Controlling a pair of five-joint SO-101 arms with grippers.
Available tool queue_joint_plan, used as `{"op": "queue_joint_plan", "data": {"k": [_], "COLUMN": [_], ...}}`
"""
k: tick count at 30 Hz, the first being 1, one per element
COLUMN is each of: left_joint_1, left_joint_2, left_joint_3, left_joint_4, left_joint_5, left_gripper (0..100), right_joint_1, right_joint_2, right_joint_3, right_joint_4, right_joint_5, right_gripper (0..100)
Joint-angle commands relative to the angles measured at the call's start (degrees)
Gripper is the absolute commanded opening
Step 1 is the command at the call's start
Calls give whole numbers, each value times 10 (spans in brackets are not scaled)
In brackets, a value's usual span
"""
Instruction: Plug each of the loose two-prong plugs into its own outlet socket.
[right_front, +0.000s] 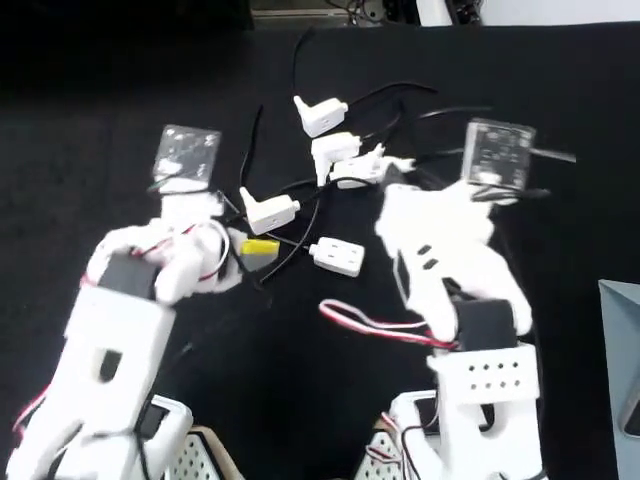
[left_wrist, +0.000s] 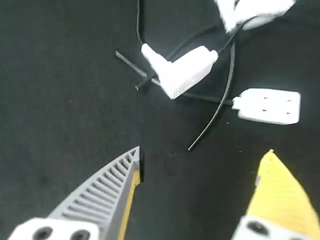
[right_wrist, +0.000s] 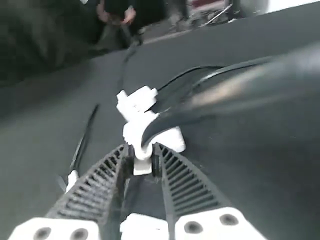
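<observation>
The right claw (right_wrist: 143, 157) is clamped on a white plug (right_wrist: 150, 131); the left claw (left_wrist: 202, 160) hangs spread apart over the table (left_wrist: 60, 100) near a second plug (left_wrist: 180, 74) and a socket (left_wrist: 270, 106).

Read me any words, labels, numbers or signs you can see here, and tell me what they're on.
None can be read.
Left arm's clear plate: faint marks, too blurred to read.
Right arm's clear plate: the same.
Outlet socket: slots only, no print visible.
Two-prong plug in the right claw: no label visible.
</observation>
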Motion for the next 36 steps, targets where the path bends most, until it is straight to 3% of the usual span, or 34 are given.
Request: {"op": "queue_joint_plan", "data": {"k": [1,7,12,18,25,36], "left_joint_1": [39,96,100,138,186,202], "left_joint_2": [135,265,347,410,463,595], "left_joint_3": [-61,-107,-149,-192,-235,-352], "left_joint_4": [-57,-122,-180,-196,-198,-198], "left_joint_5": [-64,-239,-325,-377,-408,-434], "left_gripper": [360,360,360,360,360,339], "right_joint_1": [44,91,99,100,149,149], "right_joint_2": [-13,-13,-13,-13,-16,-16], "right_joint_3": [24,64,65,65,61,61], "right_joint_4": [-60,-122,-125,-125,-125,-125], "right_joint_5": [-25,-48,-58,-59,-74,-79], "right_gripper": [13,13,13,13,13,13]}}
